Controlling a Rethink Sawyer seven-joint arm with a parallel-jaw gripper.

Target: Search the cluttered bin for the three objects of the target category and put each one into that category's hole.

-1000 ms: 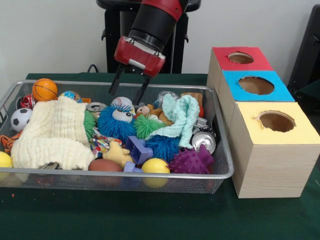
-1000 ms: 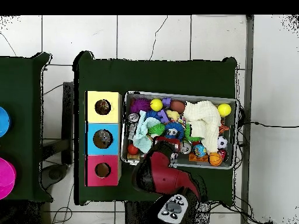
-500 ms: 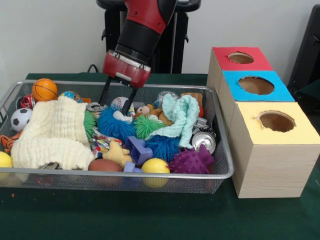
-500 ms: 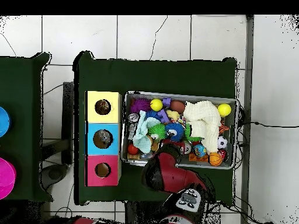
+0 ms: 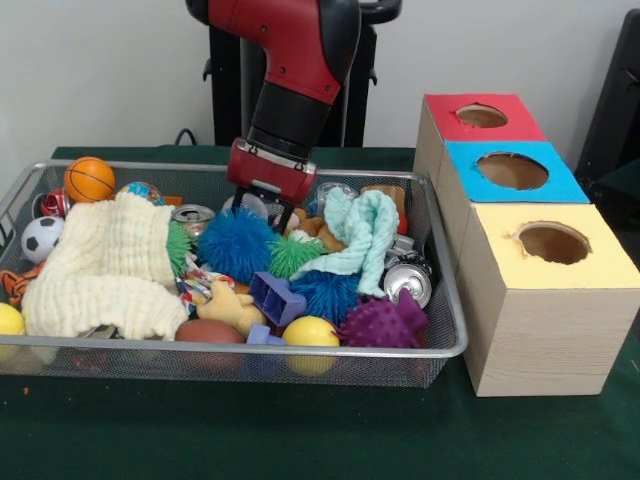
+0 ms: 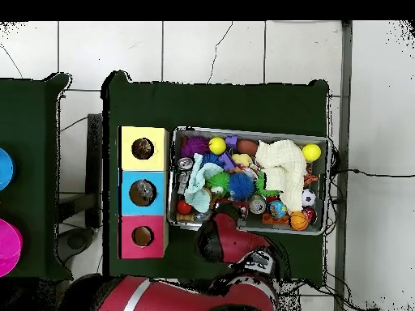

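End effector (image 5: 266, 212) down in bin (image 5: 445, 300) at far wall, fingertips buried behind blue fuzzy ball (image 5: 236, 243); grip state unreadable. Target lies directly beneath.

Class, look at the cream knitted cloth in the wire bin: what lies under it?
A green spiky toy pokes out from under the cream knitted cloth at its right edge in the front view. Whatever else lies beneath is covered and cannot be seen.

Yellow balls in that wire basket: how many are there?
2: one yellow ball sits at the basket's front edge beside the purple spiky toy; another yellow ball is at the left end. The clutter may hide more.
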